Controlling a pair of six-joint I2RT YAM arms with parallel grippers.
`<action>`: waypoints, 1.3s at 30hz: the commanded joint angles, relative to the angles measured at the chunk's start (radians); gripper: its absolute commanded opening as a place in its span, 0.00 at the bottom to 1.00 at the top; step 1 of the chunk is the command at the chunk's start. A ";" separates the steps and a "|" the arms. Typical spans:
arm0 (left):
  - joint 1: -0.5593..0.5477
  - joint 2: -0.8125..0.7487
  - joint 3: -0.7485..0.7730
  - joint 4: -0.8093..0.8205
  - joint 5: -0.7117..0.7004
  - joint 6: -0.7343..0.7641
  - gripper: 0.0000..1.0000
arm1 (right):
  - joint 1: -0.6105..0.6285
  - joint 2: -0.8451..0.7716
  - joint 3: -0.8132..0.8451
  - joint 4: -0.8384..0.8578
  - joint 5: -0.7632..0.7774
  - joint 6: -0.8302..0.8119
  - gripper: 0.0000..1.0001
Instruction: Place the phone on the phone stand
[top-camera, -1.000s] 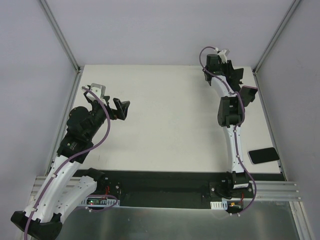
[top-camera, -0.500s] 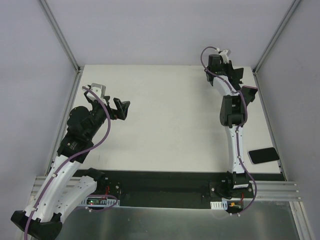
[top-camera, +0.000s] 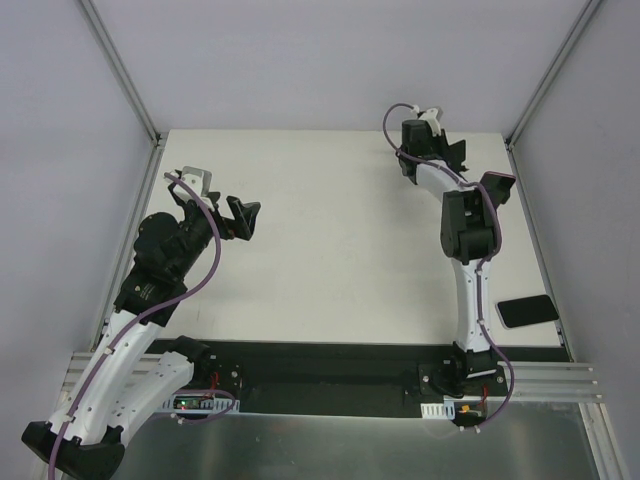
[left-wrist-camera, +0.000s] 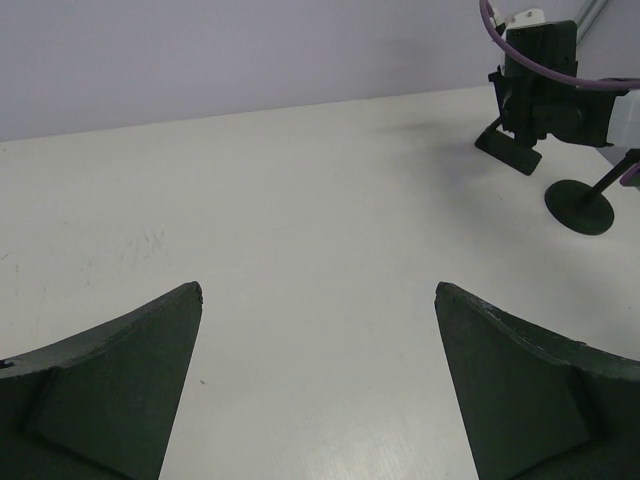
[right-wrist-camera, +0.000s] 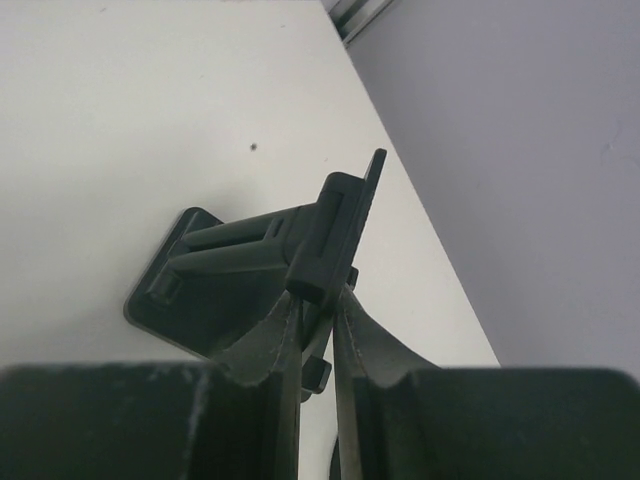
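The phone (top-camera: 527, 311) is a flat black slab lying on the table at the front right, beside the right arm's base. The phone stand (top-camera: 458, 152) is black, with a flat base and an upright back plate; it sits at the far right of the table. My right gripper (top-camera: 432, 148) is shut on its upright plate, as the right wrist view shows: the gripper (right-wrist-camera: 318, 300) pinches the stand (right-wrist-camera: 230, 260). The left wrist view shows the stand (left-wrist-camera: 510, 150) tilted under that gripper. My left gripper (top-camera: 243, 215) is open and empty at the left (left-wrist-camera: 318, 300).
A dark object on a round base with a thin stalk (top-camera: 497, 188) stands just right of the right arm's elbow, also in the left wrist view (left-wrist-camera: 580, 208). Grey walls and metal rails (top-camera: 125, 80) bound the white table (top-camera: 330, 250).
My right gripper has swung left along the back of the table with the phone stand in its jaws. The left arm and the phone have not moved.
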 joint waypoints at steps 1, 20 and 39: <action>0.013 -0.010 0.014 0.030 0.026 -0.026 0.99 | 0.091 -0.185 -0.146 0.035 -0.014 0.068 0.01; 0.015 0.032 0.000 0.034 -0.007 -0.017 0.99 | 0.623 -0.546 -0.500 -0.799 0.127 0.906 0.01; 0.013 0.043 0.000 0.033 0.000 -0.014 0.99 | 0.717 -0.973 -0.801 -0.421 -0.634 0.547 0.91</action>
